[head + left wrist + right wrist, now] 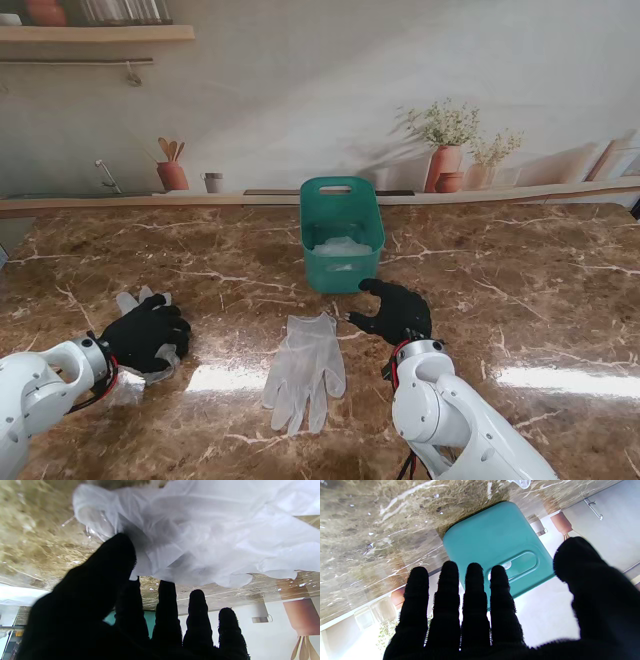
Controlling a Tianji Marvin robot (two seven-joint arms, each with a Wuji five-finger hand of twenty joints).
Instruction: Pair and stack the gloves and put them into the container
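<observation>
Both white arm housings rise from the near corners of the stand view, each ending in a hand covered in black knit fabric.

Left side: the left hand [146, 330] is palm-down on a translucent white glove [140, 302], whose finger ends protrude on the far side of the hand. In the left wrist view, the thumb [110, 562] presses into the thin, wrinkled film of that glove [200, 535], and the four fingers [167, 610] extend beside it with small gaps between them. The film is bunched between thumb and fingers, so the hand appears to be closing on the glove; a firm pinch cannot be confirmed.

Centre: a second translucent glove [305, 368] lies flat on the glossy brown marble-pattern surface [520, 290], fingers pointing toward the camera, cuff toward the container. It is well apart from the left hand, but its cuff is close to the right thumb tip. Farther back stands the teal plastic container [341, 232], rectangular with rounded corners and a slot handle in its far wall. Pale, crumpled material lies inside it.

Right side: the right hand [397, 311] hovers or rests just near the container's near right corner, palm down, holding nothing. In the right wrist view its four fingers [475, 592] are straight and close together, the thumb [585, 565] is spread well aside, and the container wall [500, 535] with its handle slot lies just beyond the fingertips.
</observation>
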